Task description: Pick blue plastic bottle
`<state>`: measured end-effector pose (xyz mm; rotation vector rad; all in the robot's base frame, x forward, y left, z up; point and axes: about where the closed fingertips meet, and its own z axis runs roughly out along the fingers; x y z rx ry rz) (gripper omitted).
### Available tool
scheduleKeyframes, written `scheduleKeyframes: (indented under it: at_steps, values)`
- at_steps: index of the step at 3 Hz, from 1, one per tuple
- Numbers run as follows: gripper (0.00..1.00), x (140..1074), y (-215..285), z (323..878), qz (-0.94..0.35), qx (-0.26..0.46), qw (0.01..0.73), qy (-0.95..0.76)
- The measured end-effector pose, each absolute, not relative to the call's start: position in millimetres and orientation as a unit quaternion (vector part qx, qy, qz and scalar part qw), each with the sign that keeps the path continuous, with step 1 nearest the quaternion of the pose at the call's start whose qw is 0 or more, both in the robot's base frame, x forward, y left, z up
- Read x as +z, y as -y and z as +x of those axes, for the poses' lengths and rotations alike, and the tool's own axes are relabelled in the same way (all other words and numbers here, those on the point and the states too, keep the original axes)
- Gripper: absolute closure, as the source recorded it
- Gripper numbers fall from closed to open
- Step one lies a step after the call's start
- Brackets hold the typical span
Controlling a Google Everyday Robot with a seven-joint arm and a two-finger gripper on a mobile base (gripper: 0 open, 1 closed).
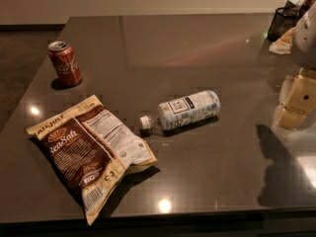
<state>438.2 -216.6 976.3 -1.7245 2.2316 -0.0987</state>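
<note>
The blue plastic bottle (183, 110) lies on its side near the middle of the dark table (197, 43). Its white cap points left toward the chip bag, and its pale blue-and-white label with a dark square logo faces up. My gripper (295, 102) shows at the right edge of the view, a pale yellowish-white part hanging from the arm, above the table. It is well to the right of the bottle and apart from it. Nothing is seen held in it.
A red soda can (64, 63) stands upright at the far left. A brown-and-cream chip bag (91, 153) lies at the front left, close to the bottle's cap. A black mesh holder (282, 22) sits at the back right corner.
</note>
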Motion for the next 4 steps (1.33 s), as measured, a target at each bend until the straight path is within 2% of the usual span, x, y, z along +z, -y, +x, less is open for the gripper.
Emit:
scheduleKeyframes:
  at_steps: [1, 3, 4]
  values:
    - [0.00, 976, 211, 440, -0.610, -0.034, 0.161, -0.776]
    - [0.00, 946, 137, 463, -0.699, -0.019, 0.152, -0.698]
    - [0.00, 929, 117, 474, -0.719, -0.014, 0.143, -0.680]
